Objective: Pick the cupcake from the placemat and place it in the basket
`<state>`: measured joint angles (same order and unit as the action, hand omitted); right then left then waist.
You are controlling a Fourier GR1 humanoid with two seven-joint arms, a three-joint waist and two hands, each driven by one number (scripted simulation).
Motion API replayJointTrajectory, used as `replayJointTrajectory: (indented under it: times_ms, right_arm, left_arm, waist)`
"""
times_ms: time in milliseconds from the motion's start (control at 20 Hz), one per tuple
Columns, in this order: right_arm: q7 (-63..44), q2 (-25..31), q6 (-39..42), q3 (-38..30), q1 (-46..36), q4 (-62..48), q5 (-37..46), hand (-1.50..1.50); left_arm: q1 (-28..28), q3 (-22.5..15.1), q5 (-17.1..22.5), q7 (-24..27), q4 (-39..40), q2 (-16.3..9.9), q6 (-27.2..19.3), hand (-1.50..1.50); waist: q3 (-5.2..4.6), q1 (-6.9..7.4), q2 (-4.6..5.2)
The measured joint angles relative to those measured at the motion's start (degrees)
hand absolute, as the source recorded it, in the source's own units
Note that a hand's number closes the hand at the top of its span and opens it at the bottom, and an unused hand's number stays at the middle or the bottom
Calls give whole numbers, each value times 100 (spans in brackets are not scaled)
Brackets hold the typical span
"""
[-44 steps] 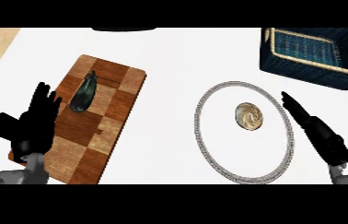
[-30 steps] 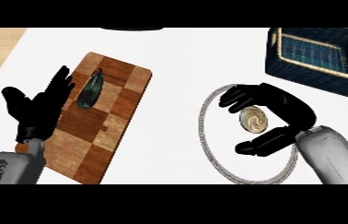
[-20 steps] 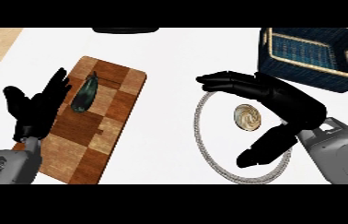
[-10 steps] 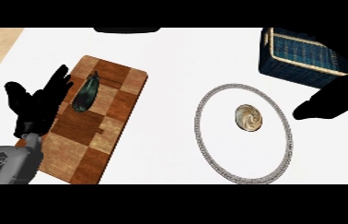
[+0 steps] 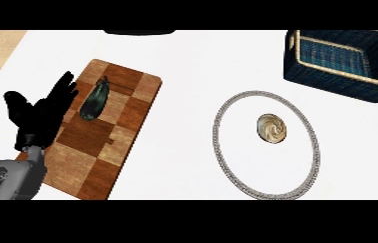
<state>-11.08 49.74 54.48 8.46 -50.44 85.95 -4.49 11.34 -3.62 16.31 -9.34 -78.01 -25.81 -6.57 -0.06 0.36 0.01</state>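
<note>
The cupcake [image 5: 272,128], tan with a swirled top, sits a little above the middle of a round white placemat [image 5: 235,171] edged in grey braid. A dark blue woven basket [image 5: 334,62] with a pale rim stands at the upper right, apart from the placemat. My left hand [image 5: 38,114] rests open at the left edge, fingers up, over the side of a wooden board. My right hand shows nowhere in the head view. Nothing touches the cupcake.
A checkered wooden cutting board [image 5: 107,142] lies at the left with a dark green, elongated vegetable [image 5: 94,99] on its upper part. A dark rounded object [image 5: 139,32] peeks in at the top edge. The counter [image 5: 184,62] is white.
My right hand reached over the placemat and curled around the cupcake, then drew back to the right and left the view. The cupcake stays on the placemat. The left hand barely moved.
</note>
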Motion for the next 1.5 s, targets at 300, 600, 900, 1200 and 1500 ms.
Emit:
replayJointTrajectory:
  times_ms: [300,600,900,1200,1500]
  right_arm:
    - [673,142,308,-550,503,-259,-101,-150]
    - [1600,-73,20,-942,1421,-166,480,-150]
    - [2313,-589,-676,-820,2144,-33,1363,-150]
    - [2991,-1313,-1468,-488,2421,-430,2144,-150]
    - [3246,-2014,-1879,-270,2374,-975,2582,-150]
  left_arm:
    - [83,73,-96,-100,-18,66,30,0]
    - [-74,151,-149,-75,-128,131,129,0]
    - [-62,213,-256,-148,-198,234,160,0]
    - [72,347,-374,-26,88,279,291,0]
    - [127,453,-461,-78,128,384,356,0]
  waist:
    - [6,-32,2]
    - [10,-28,5]
    - [11,-15,7]
    - [10,-5,15]
    - [7,0,10]
